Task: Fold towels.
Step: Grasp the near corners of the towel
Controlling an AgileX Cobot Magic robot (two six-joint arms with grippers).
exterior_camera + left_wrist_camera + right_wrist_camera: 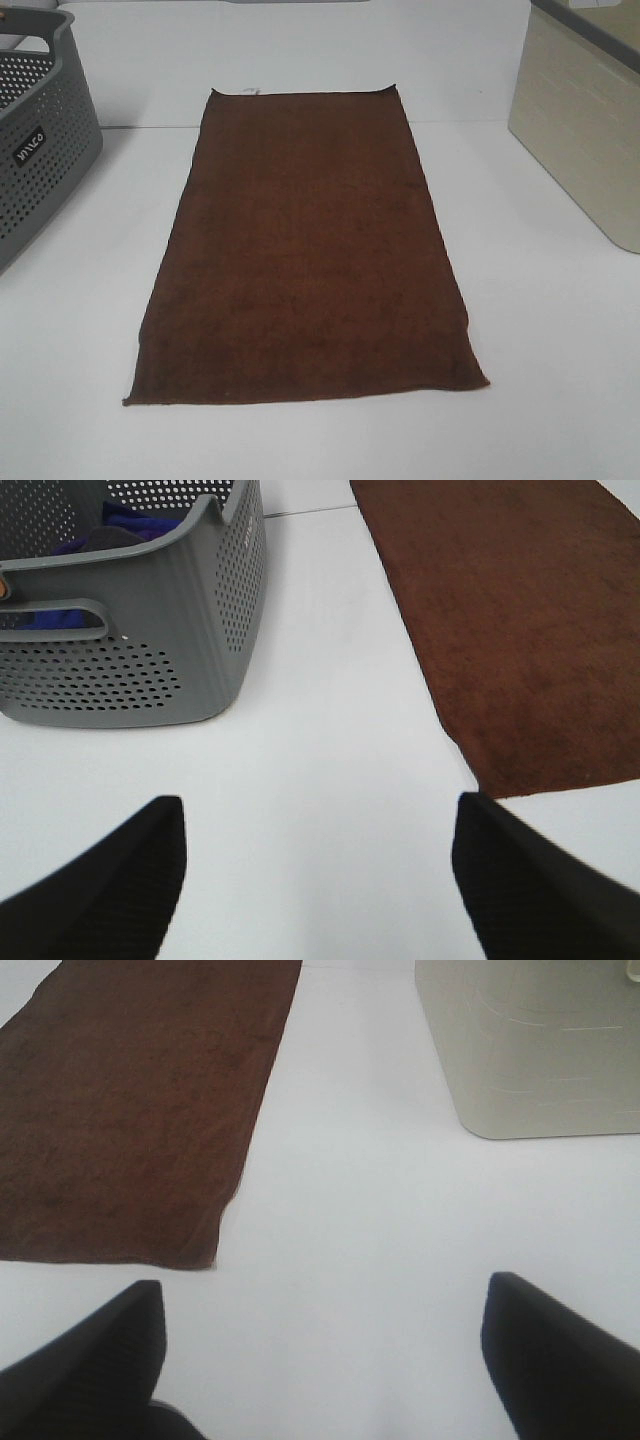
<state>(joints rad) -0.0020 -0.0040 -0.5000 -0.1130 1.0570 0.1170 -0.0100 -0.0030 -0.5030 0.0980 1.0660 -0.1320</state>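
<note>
Left gripper (pixel 318 880): jaws wide apart, gripping nothing, high over the table (pixel 330 730) between basket (pixel 180 650) and the towel (pixel 520 630) corner. Right gripper (pixel 325 1360): jaws also apart, between towel and bin (pixel 540 1050). Both arms are out of frame in the high view. Towel lies flat, unfolded, at centre. Basket is at 10 o'clock, bin at 2, both cut off. Basket label (pixel 29 146): sideways white letters, not legible. Blue cloth (pixel 130 528) in basket, mostly hidden.

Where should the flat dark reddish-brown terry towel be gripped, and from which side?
Probably the two near corners of the towel, coming from its near short edge: it lies flat and spread, so only the thin hemmed edges give something to pinch.
</note>
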